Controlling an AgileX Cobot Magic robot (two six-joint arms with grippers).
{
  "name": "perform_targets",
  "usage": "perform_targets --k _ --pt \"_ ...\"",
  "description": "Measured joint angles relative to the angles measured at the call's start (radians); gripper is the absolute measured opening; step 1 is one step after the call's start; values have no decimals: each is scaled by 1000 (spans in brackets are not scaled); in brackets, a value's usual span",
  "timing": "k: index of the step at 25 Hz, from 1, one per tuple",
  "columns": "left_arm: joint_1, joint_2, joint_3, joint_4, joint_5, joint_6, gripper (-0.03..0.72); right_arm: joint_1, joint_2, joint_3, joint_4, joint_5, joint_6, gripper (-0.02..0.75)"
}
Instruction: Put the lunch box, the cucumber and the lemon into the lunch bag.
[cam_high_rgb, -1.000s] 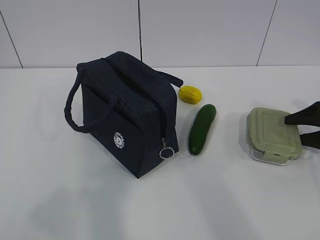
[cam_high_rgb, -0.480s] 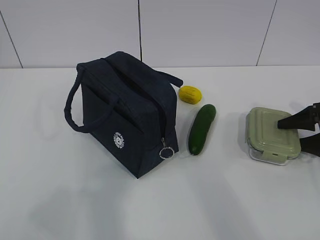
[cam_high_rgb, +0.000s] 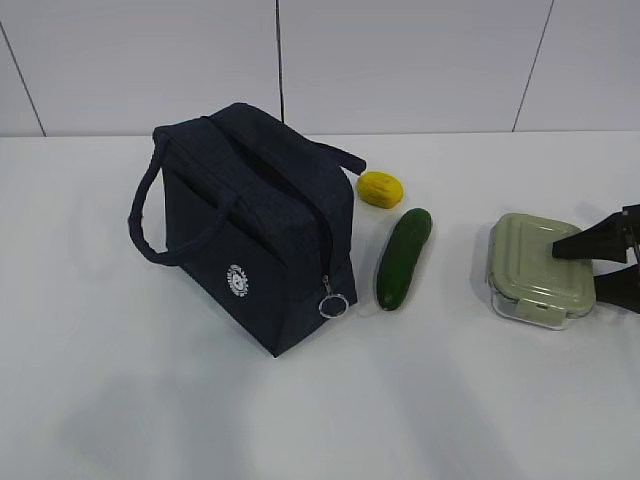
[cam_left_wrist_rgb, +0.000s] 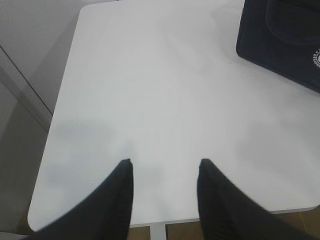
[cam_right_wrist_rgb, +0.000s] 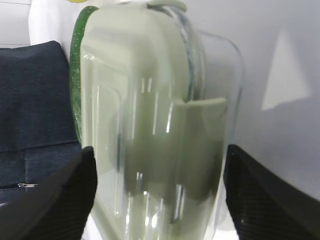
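Observation:
The lunch box (cam_high_rgb: 535, 265), clear with a sage-green lid, sits at the right with its right end between the fingers of my right gripper (cam_high_rgb: 578, 268). In the right wrist view the lunch box (cam_right_wrist_rgb: 150, 100) fills the space between the jaws of the right gripper (cam_right_wrist_rgb: 160, 150), the fingers not yet closed on it. The dark green cucumber (cam_high_rgb: 403, 258) lies right of the navy lunch bag (cam_high_rgb: 260, 220), and the yellow lemon (cam_high_rgb: 380, 188) is behind it. My left gripper (cam_left_wrist_rgb: 164, 161) hangs open over bare table, with a corner of the lunch bag (cam_left_wrist_rgb: 280, 40) far ahead.
The white table (cam_high_rgb: 120, 380) runs back to a pale panelled wall. Its near-left edge and corner (cam_left_wrist_rgb: 37, 220) show just under the left gripper. The bag's zipper pull ring (cam_high_rgb: 333, 305) hangs at its front corner.
The right gripper has reached further left over the lunch box. The box has shifted slightly left and turned a little. Bag, cucumber and lemon have not moved.

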Motion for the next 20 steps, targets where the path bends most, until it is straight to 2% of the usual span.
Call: perform_targets --k 20 --pt "0 0 0 0 0 0 309 0 0 0 0 0 12 583"
